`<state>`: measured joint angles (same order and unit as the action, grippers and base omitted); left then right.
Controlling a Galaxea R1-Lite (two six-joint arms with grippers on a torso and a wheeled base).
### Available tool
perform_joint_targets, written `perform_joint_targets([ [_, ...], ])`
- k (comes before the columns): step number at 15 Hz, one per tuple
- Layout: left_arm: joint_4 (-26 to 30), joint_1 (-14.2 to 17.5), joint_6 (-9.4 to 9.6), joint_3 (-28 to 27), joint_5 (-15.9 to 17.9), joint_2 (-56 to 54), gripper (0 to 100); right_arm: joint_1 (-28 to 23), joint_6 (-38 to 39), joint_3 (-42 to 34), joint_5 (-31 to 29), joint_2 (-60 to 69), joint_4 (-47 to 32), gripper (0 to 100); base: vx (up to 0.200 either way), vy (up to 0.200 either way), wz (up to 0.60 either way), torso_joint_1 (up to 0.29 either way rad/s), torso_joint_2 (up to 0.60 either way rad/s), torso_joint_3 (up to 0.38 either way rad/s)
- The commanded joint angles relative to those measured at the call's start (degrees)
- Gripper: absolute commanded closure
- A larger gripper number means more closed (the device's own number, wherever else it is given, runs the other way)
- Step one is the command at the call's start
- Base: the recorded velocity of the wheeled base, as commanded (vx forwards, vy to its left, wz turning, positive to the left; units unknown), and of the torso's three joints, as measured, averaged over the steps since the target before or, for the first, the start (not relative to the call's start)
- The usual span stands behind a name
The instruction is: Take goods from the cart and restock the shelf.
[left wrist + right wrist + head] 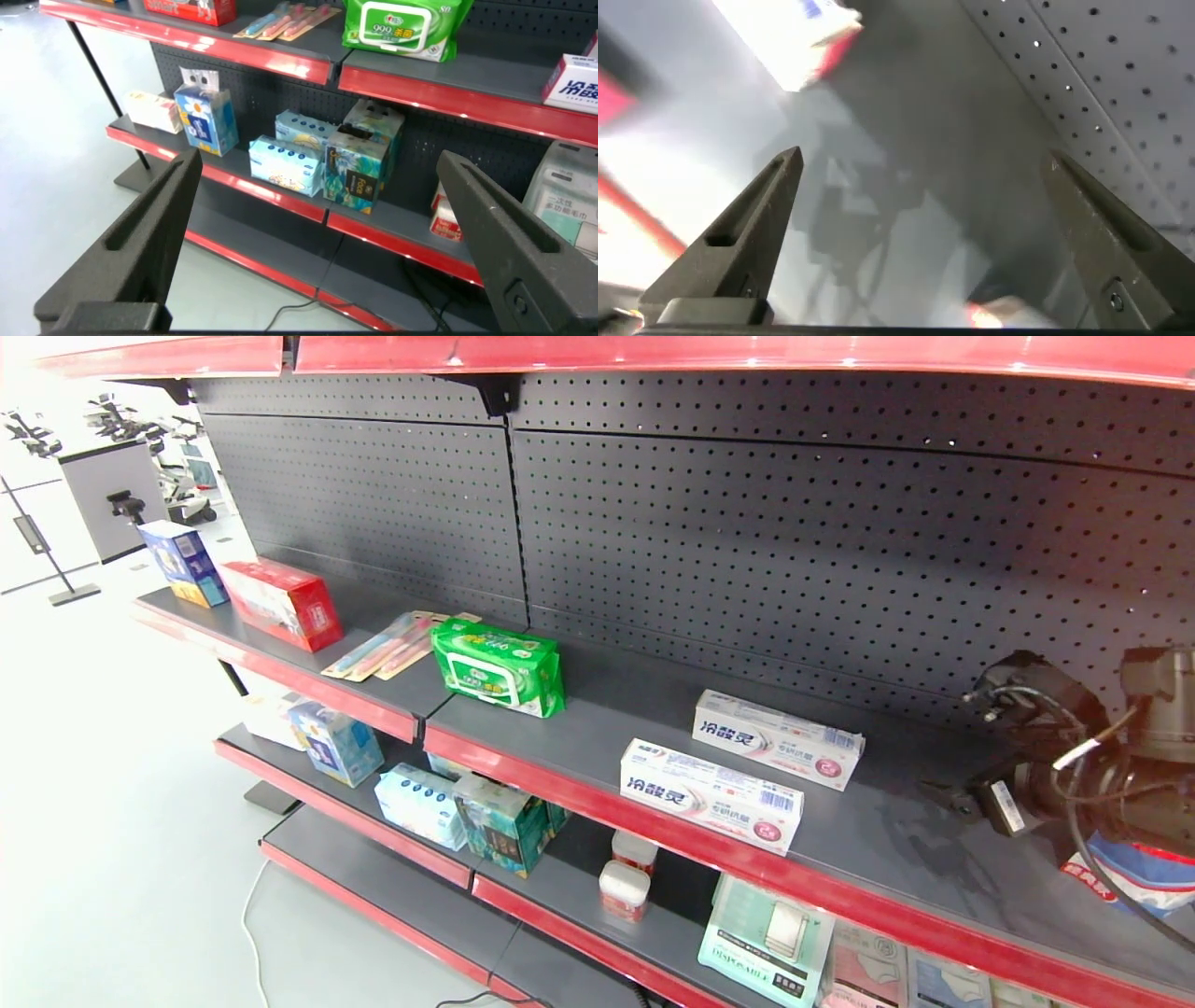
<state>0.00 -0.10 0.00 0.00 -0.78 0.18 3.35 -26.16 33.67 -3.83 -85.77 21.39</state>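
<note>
My right pincer (938,795) hovers with its jaws spread wide and empty over the dark grey metal shelf board (896,831), near two long white toothpaste boxes (711,795) lying flat. A soft blue, white and red packet (1144,882) lies on the board under my right arm. My left pincer (318,163), likewise spread and empty, faces the lower shelves.

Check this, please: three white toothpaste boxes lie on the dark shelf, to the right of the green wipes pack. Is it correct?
Not quite. The head view shows two white toothpaste boxes, not three: the front toothpaste box near the red edge and the rear toothpaste box behind it. Both lie on the dark shelf, right of the green wipes pack.
</note>
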Motion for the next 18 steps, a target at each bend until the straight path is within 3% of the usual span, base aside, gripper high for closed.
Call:
perform_joint_targets([
  [1,0.0,0.0,0.0,0.0,0.0,0.1,0,1.7,5.3,-2.9,2.7,11.3,0.1,0,0.0,0.0,0.0,0.0,0.0,0.0],
  [4,0.0,0.0,0.0,0.0,0.0,0.1,0,5.4,15.6,-5.6,2.5,22.0,0.1,0,0.0,0.0,0.0,0.0,0.0,0.0],
  [8,0.0,0.0,0.0,0.0,0.0,0.1,0,0.3,17.0,-21.7,1.9,44.6,-0.7,0,0.0,0.0,0.0,0.0,0.0,0.0],
  [12,0.0,0.0,0.0,0.0,0.0,0.1,0,-1.6,19.7,-24.5,1.1,53.3,-1.7,0,0.0,0.0,0.0,0.0,0.0,0.0],
  [16,0.0,0.0,0.0,0.0,0.0,0.1,0,-2.1,19.7,-26.2,0.2,67.1,-12.1,0,0.0,0.0,0.0,0.0,0.0,0.0],
  [18,0.0,0.0,0.0,0.0,0.0,0.1,0,-2.1,19.8,-26.7,0.3,78.2,-22.3,0,0.0,0.0,0.0,0.0,0.0,0.0],
])
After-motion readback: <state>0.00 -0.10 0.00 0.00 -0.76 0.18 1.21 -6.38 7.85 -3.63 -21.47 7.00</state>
